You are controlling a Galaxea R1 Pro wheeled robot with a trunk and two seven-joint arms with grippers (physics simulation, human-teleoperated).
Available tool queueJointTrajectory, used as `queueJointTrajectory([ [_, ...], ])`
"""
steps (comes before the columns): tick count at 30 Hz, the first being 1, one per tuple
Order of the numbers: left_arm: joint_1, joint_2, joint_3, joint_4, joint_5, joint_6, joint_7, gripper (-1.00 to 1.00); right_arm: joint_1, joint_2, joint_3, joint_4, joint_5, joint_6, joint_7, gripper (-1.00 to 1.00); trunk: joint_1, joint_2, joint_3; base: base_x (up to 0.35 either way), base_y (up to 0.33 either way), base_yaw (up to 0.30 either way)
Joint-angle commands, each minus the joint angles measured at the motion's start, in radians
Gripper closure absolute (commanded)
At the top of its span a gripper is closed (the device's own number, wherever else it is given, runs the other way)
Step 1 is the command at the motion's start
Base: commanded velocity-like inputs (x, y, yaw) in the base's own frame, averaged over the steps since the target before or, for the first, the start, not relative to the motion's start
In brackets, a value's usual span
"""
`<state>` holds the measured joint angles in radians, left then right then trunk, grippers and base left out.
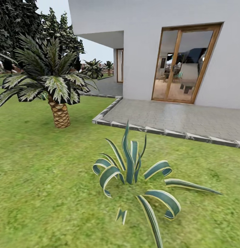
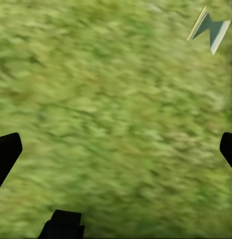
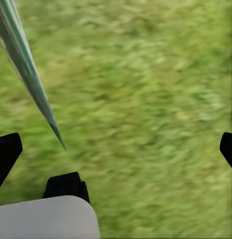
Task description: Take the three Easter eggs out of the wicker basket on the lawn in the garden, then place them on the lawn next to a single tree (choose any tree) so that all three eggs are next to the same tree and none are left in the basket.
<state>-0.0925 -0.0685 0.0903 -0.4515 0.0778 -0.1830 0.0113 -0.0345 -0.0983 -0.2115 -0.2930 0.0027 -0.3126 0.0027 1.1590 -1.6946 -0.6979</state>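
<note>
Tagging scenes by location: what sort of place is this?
A simulated home garden, by the look of it: a mown lawn with a short scaly-trunked palm and a striped agave-like plant, beside a paved patio leading to a white house's glass door.

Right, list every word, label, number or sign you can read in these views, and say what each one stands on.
None: no view carries readable text.
The white house wall is blank.
The wood-framed glass door shows a room behind it, no lettering.
The grey paved patio, the short scaly-trunked palm, the striped green spiky plant and the mottled green lawn are unmarked.
Both wrist views show blurred grass, without print.
</note>
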Motion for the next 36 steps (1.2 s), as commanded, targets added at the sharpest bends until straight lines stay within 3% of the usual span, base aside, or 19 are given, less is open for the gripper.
queueJointTrajectory([
  [1,0.000,-0.001,0.002,0.000,0.008,-0.003,-0.001,-1.00,-0.001,0.000,-0.002,0.001,0.000,-0.003,0.001,-1.00,0.000,0.000,-0.001,0.127,-0.279,0.000],
  [20,-0.001,-0.001,0.001,0.000,0.008,-0.003,-0.001,-1.00,-0.001,0.000,-0.002,0.001,0.000,-0.003,0.003,-1.00,0.000,0.000,-0.001,0.072,-0.266,0.000],
  [29,0.000,-0.001,0.002,0.000,0.008,-0.003,-0.002,-1.00,-0.001,0.000,-0.002,0.001,0.000,-0.003,0.003,-1.00,0.000,0.000,-0.001,0.000,-0.016,0.000],
  [36,-0.001,0.000,0.002,0.000,0.010,-0.003,-0.002,-1.00,-0.001,0.000,-0.002,0.002,0.000,-0.003,0.003,-1.00,0.000,0.000,-0.001,0.000,0.209,0.000],
])
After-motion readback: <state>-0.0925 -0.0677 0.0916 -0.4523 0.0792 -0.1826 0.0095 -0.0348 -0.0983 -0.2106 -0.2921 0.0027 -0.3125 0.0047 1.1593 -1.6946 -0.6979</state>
